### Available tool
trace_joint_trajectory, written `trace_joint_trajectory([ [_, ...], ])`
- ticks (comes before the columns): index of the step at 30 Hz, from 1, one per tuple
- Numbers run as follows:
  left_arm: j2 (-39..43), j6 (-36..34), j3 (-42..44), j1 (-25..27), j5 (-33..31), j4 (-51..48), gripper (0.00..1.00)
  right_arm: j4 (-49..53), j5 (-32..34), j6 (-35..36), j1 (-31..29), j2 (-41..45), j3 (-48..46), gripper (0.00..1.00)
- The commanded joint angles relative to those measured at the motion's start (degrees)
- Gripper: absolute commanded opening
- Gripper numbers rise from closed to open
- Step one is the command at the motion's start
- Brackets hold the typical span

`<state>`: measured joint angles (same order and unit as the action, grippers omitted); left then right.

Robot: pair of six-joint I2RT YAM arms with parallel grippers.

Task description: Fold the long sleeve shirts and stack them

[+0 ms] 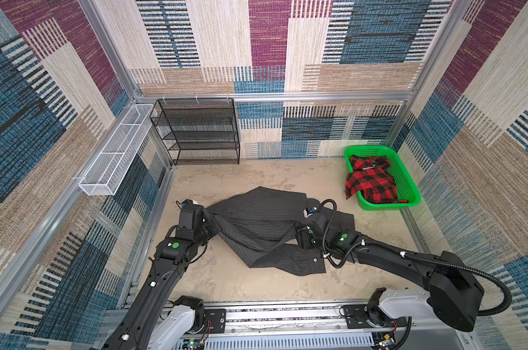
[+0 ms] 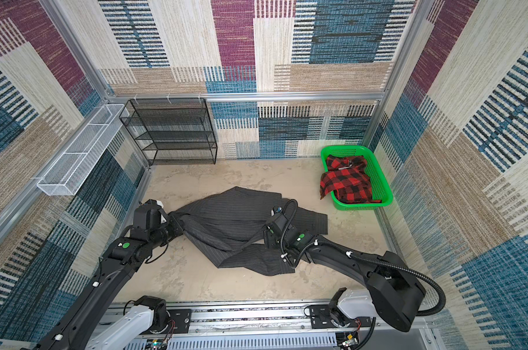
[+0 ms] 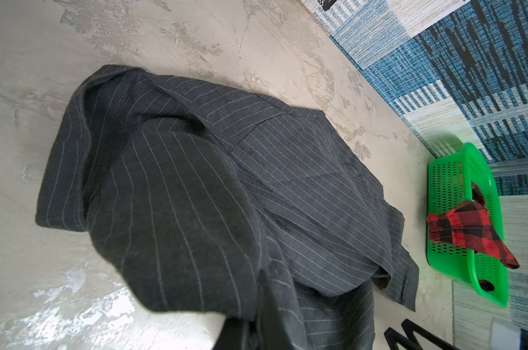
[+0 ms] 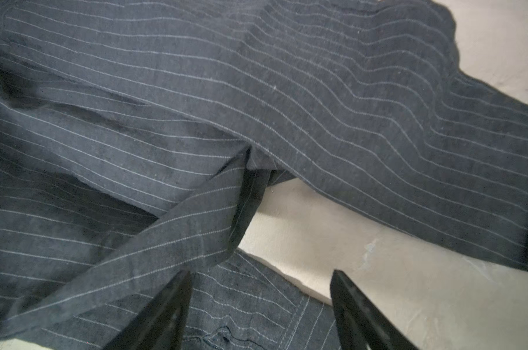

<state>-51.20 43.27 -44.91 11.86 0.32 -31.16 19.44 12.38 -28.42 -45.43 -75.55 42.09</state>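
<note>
The grey shirt (image 1: 256,221) lies crumpled in the middle of the surface (image 1: 226,281). The left end effector (image 1: 211,219) is clenched on its left edge, where the cloth rises off the surface. The right end effector (image 4: 261,272) is released. Its fingers (image 4: 171,303) are spread over a near-right fold, one above cloth and one above bare surface. The red shirt (image 1: 371,181) sits bunched in the basket (image 1: 406,181) at the far right, with a corner hanging over the left rim.
</note>
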Motion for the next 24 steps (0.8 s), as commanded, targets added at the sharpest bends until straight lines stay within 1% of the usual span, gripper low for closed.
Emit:
trace_joint_trajectory([
  [1, -0.3, -0.5, -1.2, 0.0, 0.6, -0.6, 0.0, -4.4, -1.1, -0.5, -0.4, -1.4, -0.7, 0.72],
  [5, -0.4, -0.5, -1.7, 0.0, 0.8, -0.8, 0.0, -6.2, -1.9, 0.1, -1.1, -5.9, 0.8, 0.66],
  [10, -0.6, -0.8, -2.7, 0.0, 1.0, -0.8, 0.0, -7.1, -1.2, -0.8, -3.0, -9.8, 2.0, 0.65],
  [13, -0.9, -1.0, -3.3, 0.0, 1.2, -0.8, 0.0, -9.4, 0.3, -2.0, -3.2, -11.2, 1.6, 0.65],
  [17, -1.1, -1.2, -3.7, 0.0, 1.2, -1.1, 0.0, -12.6, 3.3, -3.2, -3.2, -13.5, 1.5, 0.63],
  [21, -1.3, -1.3, -4.0, -0.1, 1.2, -1.2, 0.0, -15.2, 8.1, -4.2, -3.2, -15.1, 1.9, 0.51],
  [24, -1.6, -1.5, -4.2, -0.1, 1.0, -1.1, 0.0, -15.9, 13.2, -4.4, -3.2, -15.4, 2.9, 0.4],
])
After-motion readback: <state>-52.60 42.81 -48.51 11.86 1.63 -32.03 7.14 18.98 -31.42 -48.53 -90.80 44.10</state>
